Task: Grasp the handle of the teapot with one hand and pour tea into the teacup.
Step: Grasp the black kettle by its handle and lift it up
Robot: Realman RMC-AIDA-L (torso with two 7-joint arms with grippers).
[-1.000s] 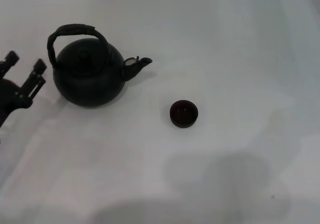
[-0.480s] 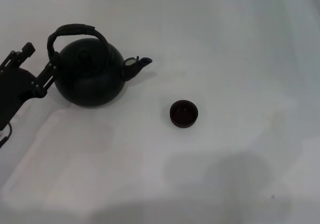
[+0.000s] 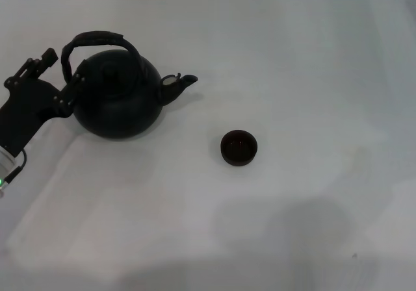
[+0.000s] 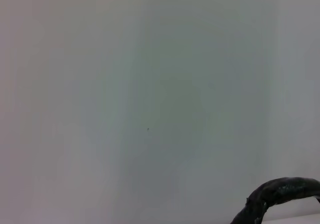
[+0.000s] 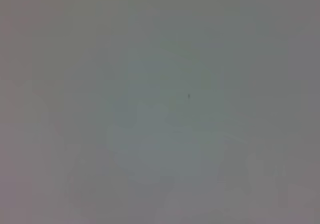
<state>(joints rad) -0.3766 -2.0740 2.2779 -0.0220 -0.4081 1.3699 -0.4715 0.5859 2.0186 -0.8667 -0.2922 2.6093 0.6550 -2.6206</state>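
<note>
The matte-black teapot [image 3: 117,96] stands at the left of the white table, its short spout pointing right. Its dark wrapped handle [image 3: 97,39] arches over the lid; a piece of the handle [image 4: 280,194] shows in the left wrist view. The small dark teacup [image 3: 238,147] stands to the right of the pot and nearer to me, upright. My left gripper [image 3: 64,70] is open at the pot's left side, one finger [image 3: 73,86] against the handle's left leg, the other finger [image 3: 38,63] farther left. My right gripper is out of view.
The white table [image 3: 292,57] stretches wide to the right and toward me, with soft shadows near the front edge. The right wrist view shows only a plain grey surface.
My left gripper has moved to the right, from beside the pot's lower left to the handle's left leg. The teapot and the teacup have not moved.
</note>
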